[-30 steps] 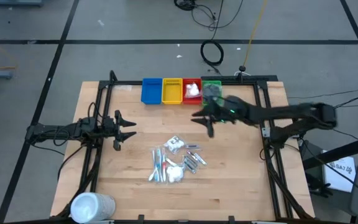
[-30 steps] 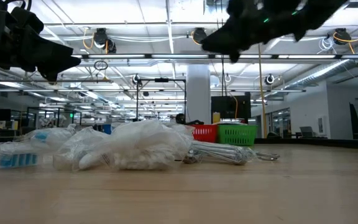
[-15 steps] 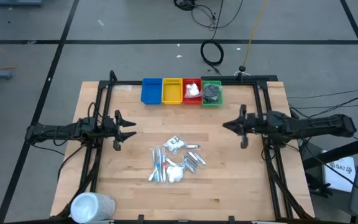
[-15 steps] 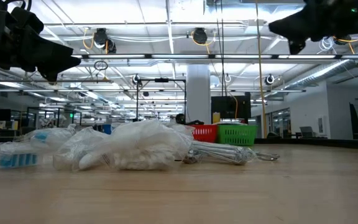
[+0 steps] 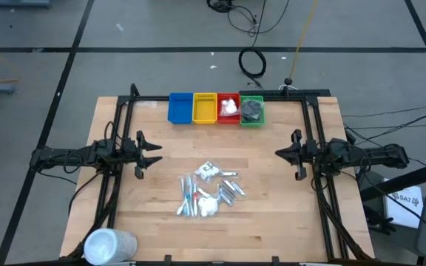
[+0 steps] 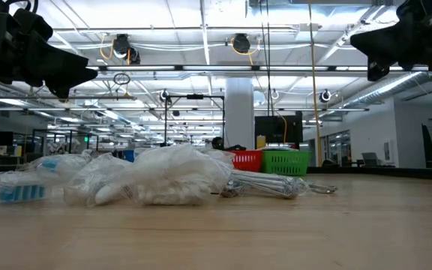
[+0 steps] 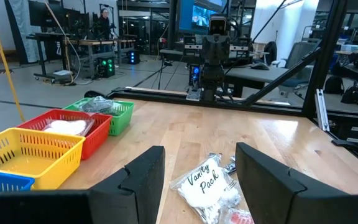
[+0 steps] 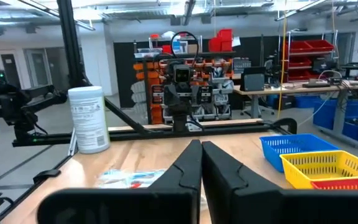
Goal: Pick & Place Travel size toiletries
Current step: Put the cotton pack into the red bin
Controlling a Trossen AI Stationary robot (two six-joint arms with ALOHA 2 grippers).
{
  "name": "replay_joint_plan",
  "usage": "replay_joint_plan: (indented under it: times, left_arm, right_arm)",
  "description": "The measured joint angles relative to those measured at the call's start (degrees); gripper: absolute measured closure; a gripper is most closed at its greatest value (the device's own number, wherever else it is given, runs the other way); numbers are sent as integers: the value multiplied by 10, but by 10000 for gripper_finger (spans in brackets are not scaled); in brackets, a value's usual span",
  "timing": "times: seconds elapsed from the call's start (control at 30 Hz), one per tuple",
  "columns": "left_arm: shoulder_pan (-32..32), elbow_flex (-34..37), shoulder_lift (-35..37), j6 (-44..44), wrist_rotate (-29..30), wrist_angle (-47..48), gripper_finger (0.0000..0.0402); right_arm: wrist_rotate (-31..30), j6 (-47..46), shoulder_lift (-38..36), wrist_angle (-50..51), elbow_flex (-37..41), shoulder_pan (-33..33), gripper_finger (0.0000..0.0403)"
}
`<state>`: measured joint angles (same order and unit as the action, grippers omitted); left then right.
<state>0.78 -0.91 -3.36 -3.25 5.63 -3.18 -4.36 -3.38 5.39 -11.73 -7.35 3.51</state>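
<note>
High view shows the pressed-together right claw (image 5: 296, 154) and spread left claw (image 5: 143, 153) flanking the toiletries (image 5: 208, 189) heaped mid-frame; overlapping wrappers risk a multi-item snag.

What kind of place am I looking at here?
Probably a robotics lab or workshop: a wooden table with two robot arms, shelves of red bins behind, and workbenches with monitors across an open industrial hall.

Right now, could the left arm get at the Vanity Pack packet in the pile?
Probably yes. The left gripper hangs open at the table's left side, facing the Vanity Pack packet, with only bare table between them; the right gripper waits opposite.
</note>
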Motion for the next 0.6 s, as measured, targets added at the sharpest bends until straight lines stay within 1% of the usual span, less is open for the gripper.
replay_joint_plan:
  times: [0.13,0.47,0.6]
  left_arm:
    - [0,0,0,0,0,0,211]
    - [0,0,0,0,0,0,210]
    - [0,0,0,0,0,0,210]
  right_arm:
    - [0,0,-15,-1,15,0,402]
    - [1,-3,-16,3,41,0,402]
    - [1,-4,-16,42,41,0,401]
